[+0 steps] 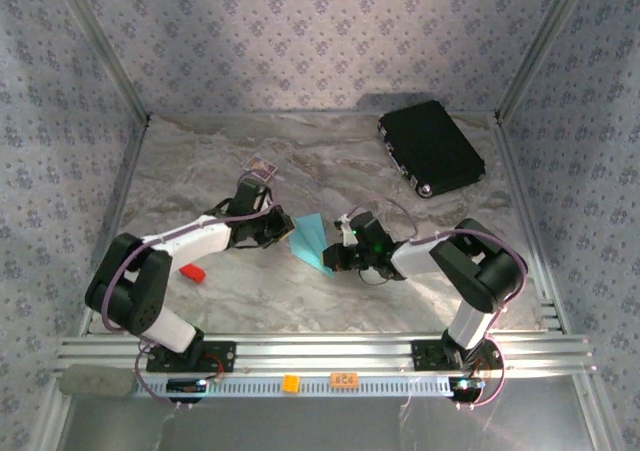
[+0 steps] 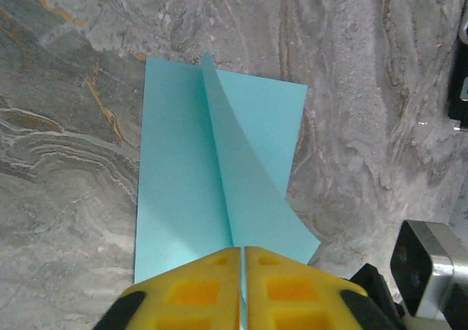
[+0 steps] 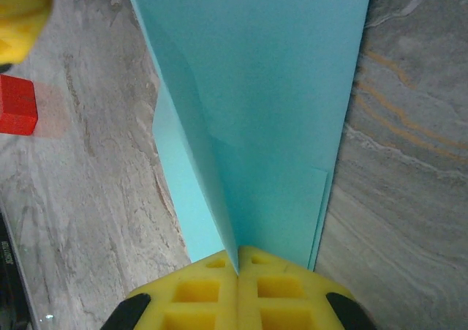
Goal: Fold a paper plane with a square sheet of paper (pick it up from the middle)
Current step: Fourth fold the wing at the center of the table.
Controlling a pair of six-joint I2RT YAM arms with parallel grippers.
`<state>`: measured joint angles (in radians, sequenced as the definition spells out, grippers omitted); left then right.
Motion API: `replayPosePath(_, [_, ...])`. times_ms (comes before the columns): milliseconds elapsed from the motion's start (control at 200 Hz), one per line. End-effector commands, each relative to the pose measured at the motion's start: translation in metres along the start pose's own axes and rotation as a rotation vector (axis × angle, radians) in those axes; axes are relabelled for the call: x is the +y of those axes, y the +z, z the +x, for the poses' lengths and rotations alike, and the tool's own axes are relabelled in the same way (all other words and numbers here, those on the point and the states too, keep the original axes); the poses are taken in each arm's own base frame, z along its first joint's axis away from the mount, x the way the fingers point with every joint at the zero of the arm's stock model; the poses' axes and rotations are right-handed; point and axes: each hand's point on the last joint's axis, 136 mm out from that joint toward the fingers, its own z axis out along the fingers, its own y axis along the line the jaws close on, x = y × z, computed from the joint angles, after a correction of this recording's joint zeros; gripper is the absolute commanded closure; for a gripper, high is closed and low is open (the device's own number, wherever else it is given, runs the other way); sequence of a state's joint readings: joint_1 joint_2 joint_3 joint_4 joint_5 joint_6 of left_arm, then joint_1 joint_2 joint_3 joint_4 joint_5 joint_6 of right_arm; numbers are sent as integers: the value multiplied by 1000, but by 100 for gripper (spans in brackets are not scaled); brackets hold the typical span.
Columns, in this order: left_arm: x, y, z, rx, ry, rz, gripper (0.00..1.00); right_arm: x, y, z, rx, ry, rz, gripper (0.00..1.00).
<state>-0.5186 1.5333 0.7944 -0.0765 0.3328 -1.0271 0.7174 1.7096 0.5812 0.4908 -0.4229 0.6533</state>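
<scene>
Left claw [image 2: 242, 260] being clamped shut in the air above one end of paper sheet [image 2: 190, 176]; opposite end being pinched by right claw [image 3: 238, 265].

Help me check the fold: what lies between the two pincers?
The paper, partly folded; only the right pincer is shut on it, as the top view shows.

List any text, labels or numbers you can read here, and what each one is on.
No text is legible.
On the front rail, the orange tag: dark marks, too blurred to read.
The card: too small to read.
The paper and case: no print visible.
</scene>
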Motion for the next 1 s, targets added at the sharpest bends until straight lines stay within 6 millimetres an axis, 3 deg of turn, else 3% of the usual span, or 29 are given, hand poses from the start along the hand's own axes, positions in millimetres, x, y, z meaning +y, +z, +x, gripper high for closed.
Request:
replayPosePath(0, [-10, 11, 10, 45, 22, 44, 94, -2, 1, 5, 9, 46, -18, 99])
replayPosePath(160, [-11, 30, 19, 106, 34, 27, 98, -4, 0, 5, 8, 54, -14, 99])
replayPosePath(480, [27, 44, 30, 134, -21, -93, 100, -5, -2, 6, 0, 74, -10, 98])
replayPosePath(994, [56, 36, 41, 98, -65, -174, 100, 2, -7, 4, -12, 71, -1, 97])
